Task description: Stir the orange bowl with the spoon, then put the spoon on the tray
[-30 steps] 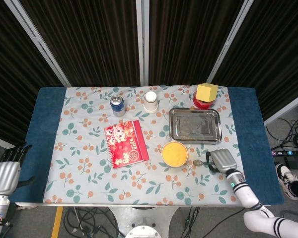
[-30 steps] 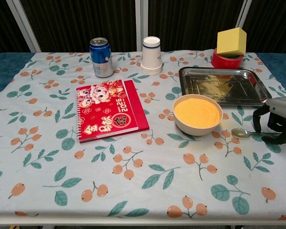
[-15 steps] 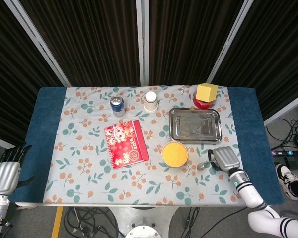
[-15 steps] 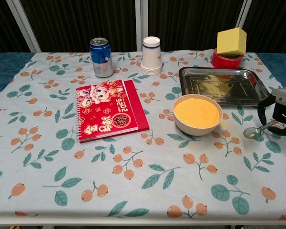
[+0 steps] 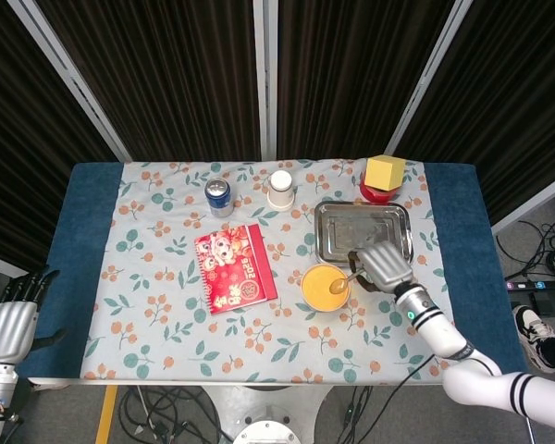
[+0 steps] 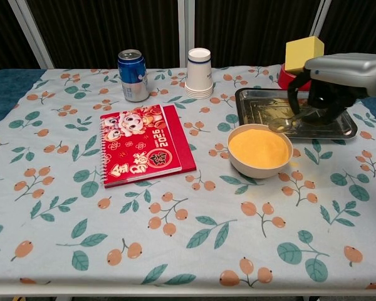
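Observation:
The orange bowl [image 5: 324, 288] [image 6: 259, 149], full of orange powder, sits on the cloth just in front of the steel tray [image 5: 351, 227] [image 6: 257, 110]. My right hand [image 5: 384, 264] [image 6: 331, 80] grips the handle of the metal spoon [image 5: 343, 282] [image 6: 281, 125] above the tray's near edge. The spoon slants down to the left, its bowl hovering over the powder just inside the orange bowl's right rim; whether it touches the powder I cannot tell. My left hand [image 5: 9, 322] hangs off the table's lower left corner, fingers apart and holding nothing.
A red booklet [image 5: 235, 268] [image 6: 144, 144] lies left of the bowl. A blue can [image 5: 219, 196] [image 6: 133, 75] and a white paper cup [image 5: 280, 189] [image 6: 199, 72] stand at the back. A yellow block [image 5: 386, 171] [image 6: 304, 53] rests on a red roll behind the tray.
My right hand has lifted the spoon off the cloth at the bowl's right and carried it up and left, over the tray's near edge and the bowl's rim. The left hand stayed still.

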